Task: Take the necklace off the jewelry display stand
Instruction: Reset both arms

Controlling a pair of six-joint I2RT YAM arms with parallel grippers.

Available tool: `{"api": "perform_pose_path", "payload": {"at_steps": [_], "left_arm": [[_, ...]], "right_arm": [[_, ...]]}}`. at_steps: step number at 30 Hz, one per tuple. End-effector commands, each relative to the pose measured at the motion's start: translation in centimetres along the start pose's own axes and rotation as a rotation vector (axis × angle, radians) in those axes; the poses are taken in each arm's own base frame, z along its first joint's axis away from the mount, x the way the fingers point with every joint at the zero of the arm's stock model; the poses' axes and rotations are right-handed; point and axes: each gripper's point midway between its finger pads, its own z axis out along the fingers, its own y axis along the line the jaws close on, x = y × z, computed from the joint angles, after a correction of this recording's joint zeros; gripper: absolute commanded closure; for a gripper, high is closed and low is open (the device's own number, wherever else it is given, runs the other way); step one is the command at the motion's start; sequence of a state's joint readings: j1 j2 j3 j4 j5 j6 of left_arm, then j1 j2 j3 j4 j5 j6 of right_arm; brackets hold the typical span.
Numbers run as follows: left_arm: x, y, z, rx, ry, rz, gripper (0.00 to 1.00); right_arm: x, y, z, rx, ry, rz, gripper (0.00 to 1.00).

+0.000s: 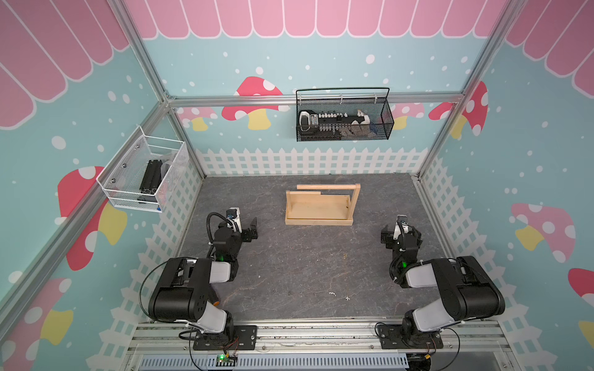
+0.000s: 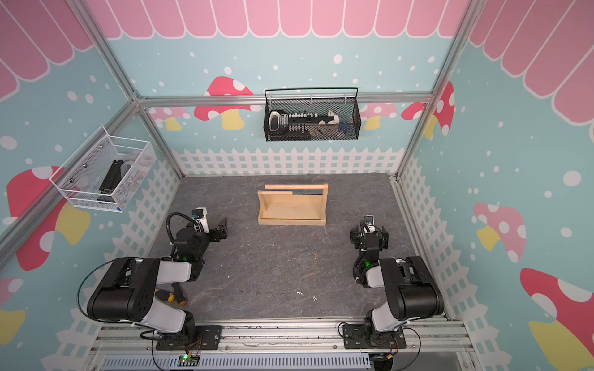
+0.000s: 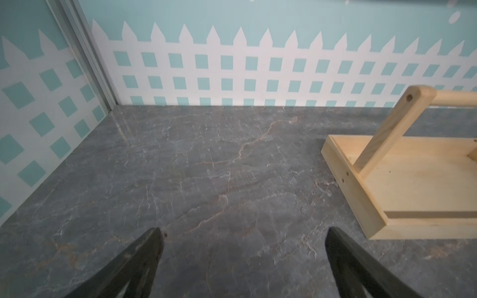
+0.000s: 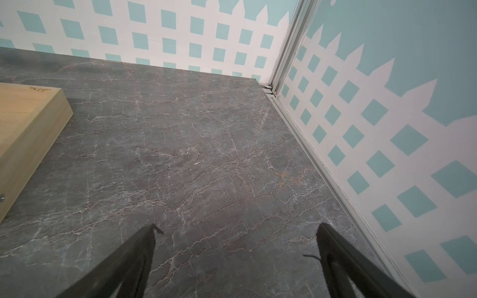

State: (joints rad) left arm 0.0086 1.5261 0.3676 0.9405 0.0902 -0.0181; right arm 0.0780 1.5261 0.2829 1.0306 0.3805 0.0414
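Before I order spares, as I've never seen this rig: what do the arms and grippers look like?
The left arm and right arm are chunky black links with pale grey joint covers, green lights and looping black cables. The left gripper and right gripper have tapered black fingers.

Grey table [image 1: 305, 273] between two arms: wide, flat, free for passing. One tall obstacle: jewelry display stand [image 1: 318, 208] near back wall, dowel bar [image 1: 326, 187] across its top. Left gripper [image 1: 246, 225] and right gripper [image 1: 401, 230] flank stand, each well apart from it, bare table between. Black wire basket [image 1: 344, 117] and white mesh basket [image 1: 144, 173] hang on walls, above table.
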Motion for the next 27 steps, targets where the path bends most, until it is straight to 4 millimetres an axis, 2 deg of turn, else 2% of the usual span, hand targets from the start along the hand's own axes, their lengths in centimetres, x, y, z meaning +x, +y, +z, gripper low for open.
{"api": "perform_pose_path", "payload": {"at_steps": [1, 27], "left_arm": [[0.69, -0.52, 0.04, 0.042, 0.029, 0.018, 0.01], [0.76, -0.49, 0.04, 0.042, 0.035, 0.015, 0.01]], "right_arm": [[-0.75, -0.36, 0.51, 0.016, 0.0, 0.021, 0.01], [-0.81, 0.02, 0.68, -0.002, 0.004, 0.013, 0.01]]}}
